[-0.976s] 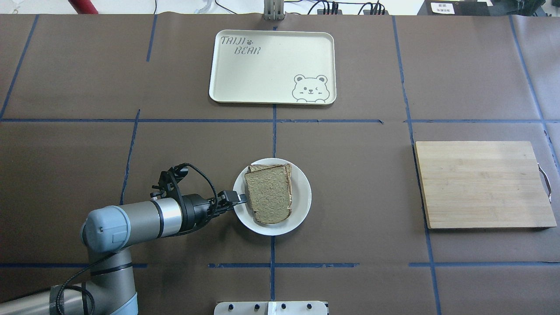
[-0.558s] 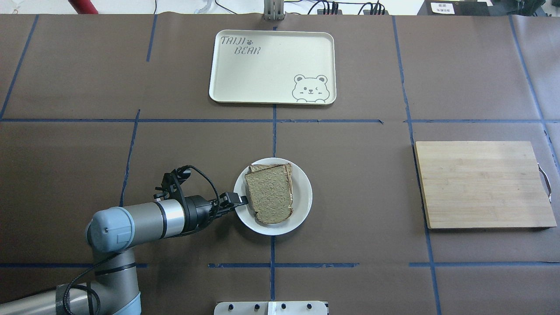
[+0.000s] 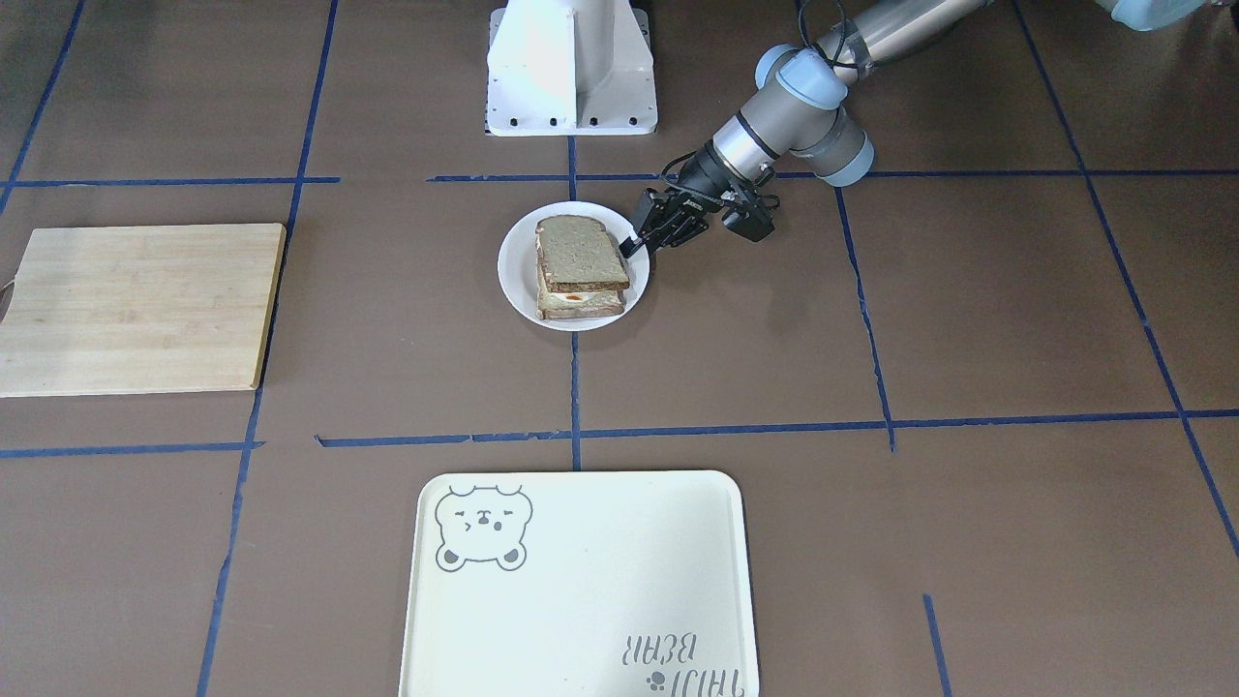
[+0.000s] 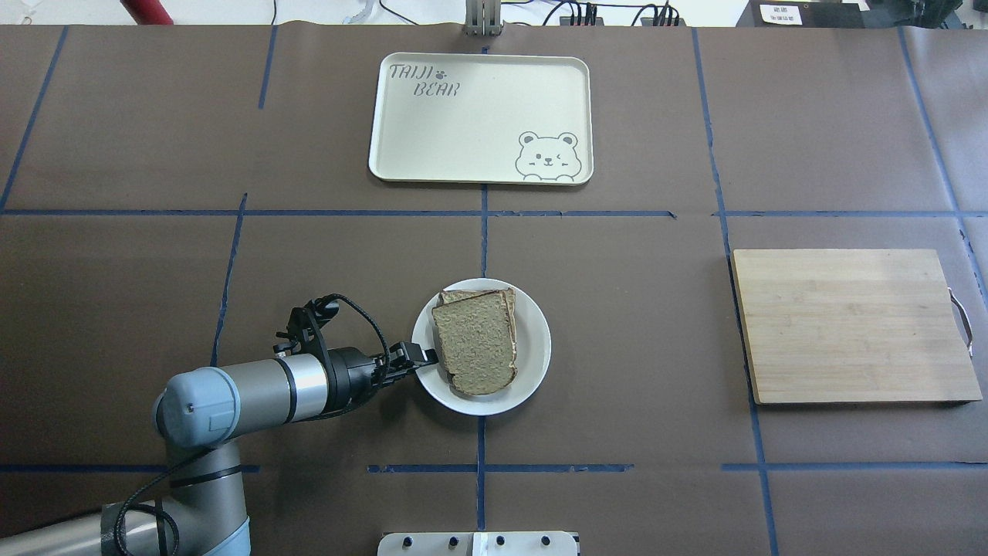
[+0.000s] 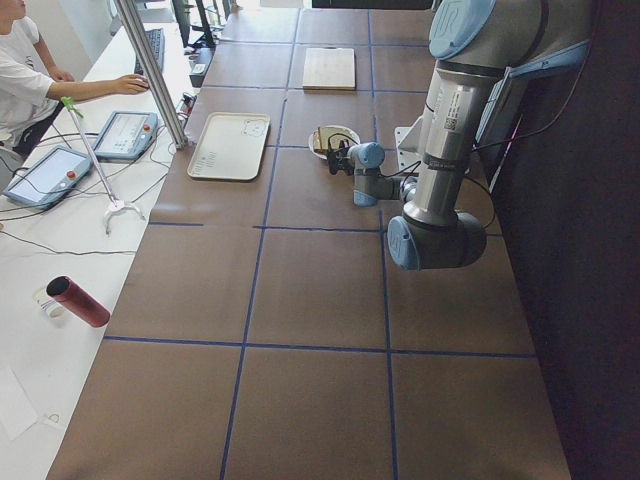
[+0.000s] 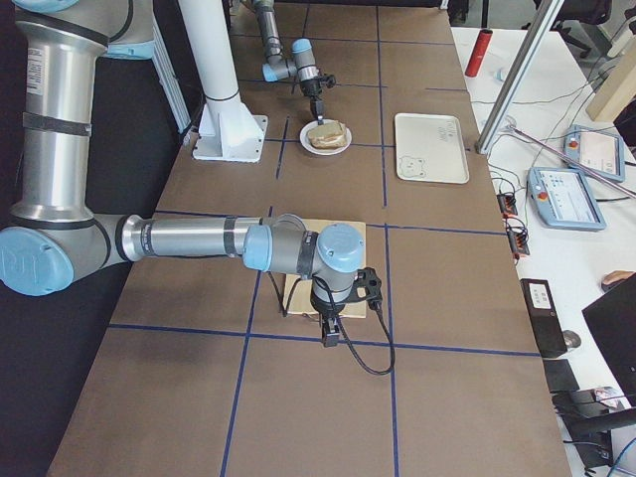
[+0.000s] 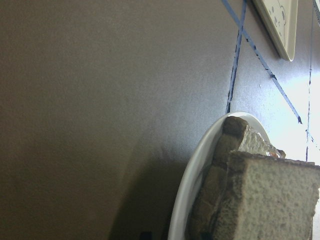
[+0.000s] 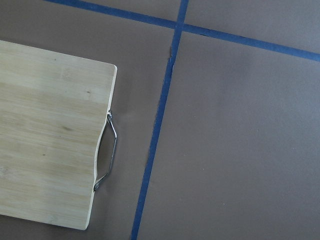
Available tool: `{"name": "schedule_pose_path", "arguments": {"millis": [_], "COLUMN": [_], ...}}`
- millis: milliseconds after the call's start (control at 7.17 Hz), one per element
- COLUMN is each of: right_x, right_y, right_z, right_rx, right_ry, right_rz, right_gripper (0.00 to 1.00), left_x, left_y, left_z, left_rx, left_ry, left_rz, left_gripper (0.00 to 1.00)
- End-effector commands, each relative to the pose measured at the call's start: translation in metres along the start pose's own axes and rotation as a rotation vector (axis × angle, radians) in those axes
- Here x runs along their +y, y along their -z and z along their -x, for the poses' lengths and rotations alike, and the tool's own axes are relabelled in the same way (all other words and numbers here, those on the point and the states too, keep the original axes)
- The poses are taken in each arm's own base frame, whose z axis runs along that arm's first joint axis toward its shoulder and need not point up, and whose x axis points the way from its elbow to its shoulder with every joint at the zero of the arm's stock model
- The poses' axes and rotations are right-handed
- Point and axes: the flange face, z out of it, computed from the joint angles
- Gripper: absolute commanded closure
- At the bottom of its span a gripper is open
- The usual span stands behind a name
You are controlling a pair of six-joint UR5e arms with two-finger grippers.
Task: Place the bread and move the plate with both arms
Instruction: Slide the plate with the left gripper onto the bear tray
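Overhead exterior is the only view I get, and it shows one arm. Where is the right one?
Observer: The exterior right view shows the right gripper pointing down, just off the handle end of the cutting board.
Operator: What's under the bread?
Observer: From the front, under the bread there is white and orange filling, then a lower slice on the plate.

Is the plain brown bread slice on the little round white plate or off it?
On it: the plain brown bread slice lies flat atop another slice, inside the round white plate's rim.
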Motion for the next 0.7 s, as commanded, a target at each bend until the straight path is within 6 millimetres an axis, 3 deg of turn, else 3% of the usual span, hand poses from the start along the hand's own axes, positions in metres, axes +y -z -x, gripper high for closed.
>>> {"name": "schedule_pose_path", "arguments": {"millis": [0,558], "right_x": [0.0,0.0], "right_y": [0.0,0.0], "right_z": [0.0,0.0], "right_rx": [-0.001,0.0], "right_ry": [0.0,-0.001], "right_rz": [-0.001,0.0], "right_gripper": [0.0,0.0], "left_x": [0.002,-0.007], "left_y": [0.004,0.031], "left_z": [-0.004,-0.02], "left_rx": [0.045,0.245], "left_ry": [0.002,0.083], "left_rz": [0.013,0.019], "left_gripper": [0.97,1.0]}}
